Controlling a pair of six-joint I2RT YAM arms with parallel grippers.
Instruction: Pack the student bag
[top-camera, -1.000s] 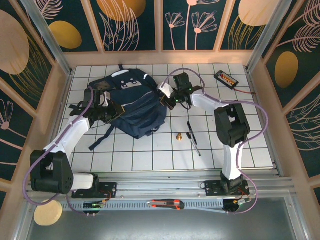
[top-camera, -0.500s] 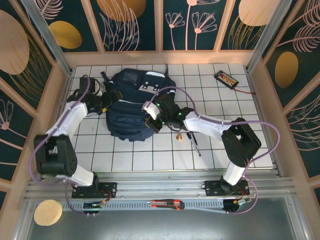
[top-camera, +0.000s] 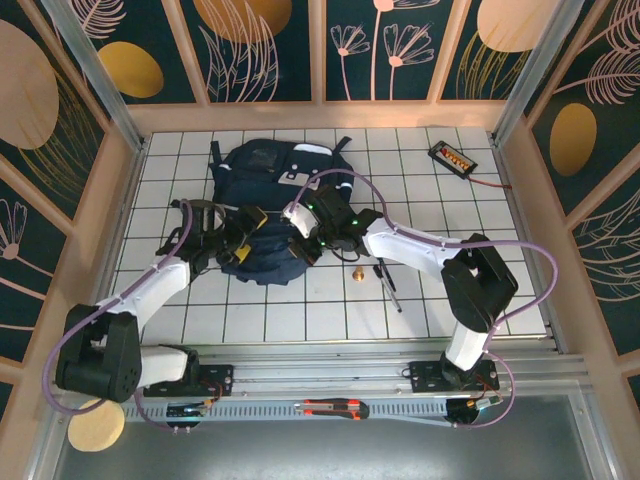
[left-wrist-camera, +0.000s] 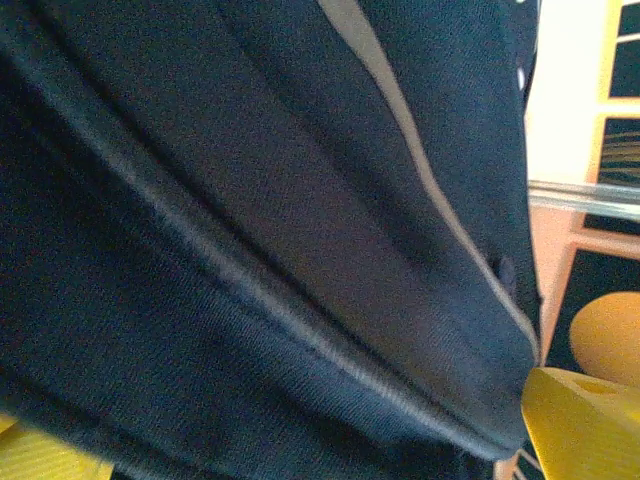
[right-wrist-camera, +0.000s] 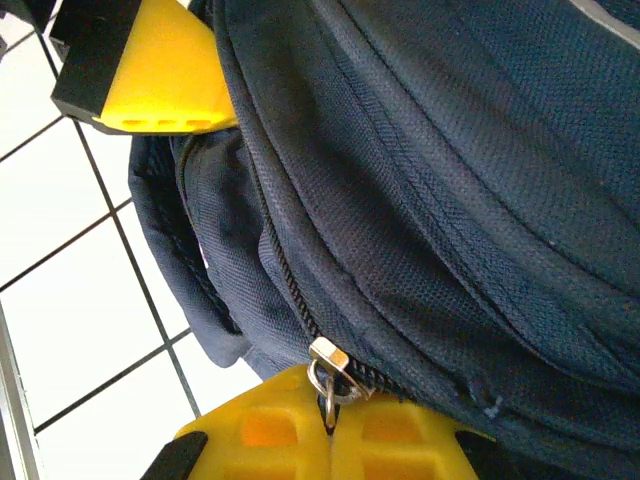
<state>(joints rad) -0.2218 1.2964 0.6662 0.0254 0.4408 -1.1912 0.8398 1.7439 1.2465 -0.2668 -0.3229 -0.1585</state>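
The student bag (top-camera: 270, 175) is a dark navy backpack with thin grey stripes, lying on the white tiled table at the back left of centre. My right gripper (top-camera: 300, 238) is at the bag's near edge. In the right wrist view its yellow fingers (right-wrist-camera: 400, 440) are shut on the metal zipper pull (right-wrist-camera: 328, 375) of the bag (right-wrist-camera: 450, 180). My left gripper (top-camera: 252, 228) stands open just left of it, and one of its yellow fingers (right-wrist-camera: 150, 80) shows beside the zipper. In the left wrist view navy fabric (left-wrist-camera: 300, 250) lies between its spread fingertips (left-wrist-camera: 585, 420).
A black pen (top-camera: 386, 275) and a small brass piece (top-camera: 356, 272) lie on the tiles right of the bag. A black device with an orange face (top-camera: 452, 157) sits at the back right. Wooden walls ring the table. A utility knife (top-camera: 335, 408) rests on the front rail.
The bag was shifted and turned. My left gripper opened but barely moved. The right gripper stayed shut and moved from the bag's right side to its near edge.
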